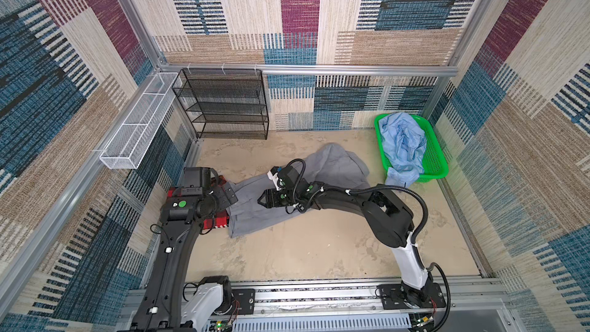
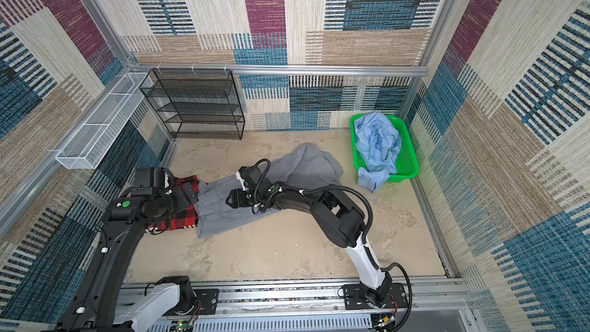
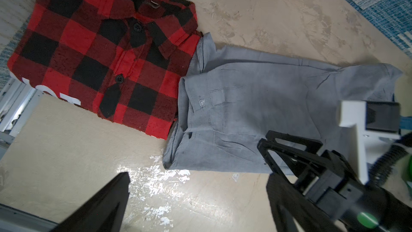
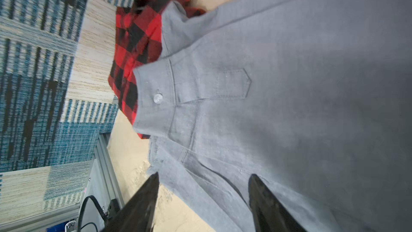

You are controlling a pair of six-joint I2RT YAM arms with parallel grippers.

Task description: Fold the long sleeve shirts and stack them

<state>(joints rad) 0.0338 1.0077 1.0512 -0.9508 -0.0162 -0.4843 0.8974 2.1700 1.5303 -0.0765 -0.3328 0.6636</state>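
The grey shirt (image 1: 338, 167) (image 2: 303, 167) lies stretched across the middle of the table, its cuff end (image 3: 200, 99) (image 4: 156, 94) against the folded red-and-black plaid shirt (image 2: 182, 215) (image 3: 100, 52) (image 4: 133, 41) at the left. My left gripper (image 1: 229, 198) (image 2: 190, 196) (image 3: 198, 177) hangs open by the cuff end, over bare table beside the shirt's edge. Further along the same edge, over the cloth, my right gripper (image 1: 260, 201) (image 2: 228, 201) (image 4: 204, 176) is part open and empty. The light blue shirt (image 1: 404, 145) (image 2: 378, 143) is crumpled in the green basket (image 1: 434, 154) (image 2: 408, 154).
A black mesh shelf (image 1: 223, 103) stands at the back left. A white wire basket (image 1: 140, 122) hangs on the left wall. Aluminium rails (image 1: 319, 295) run along the front edge, and patterned walls enclose the table. Bare tabletop (image 1: 303, 250) lies in front of the shirts.
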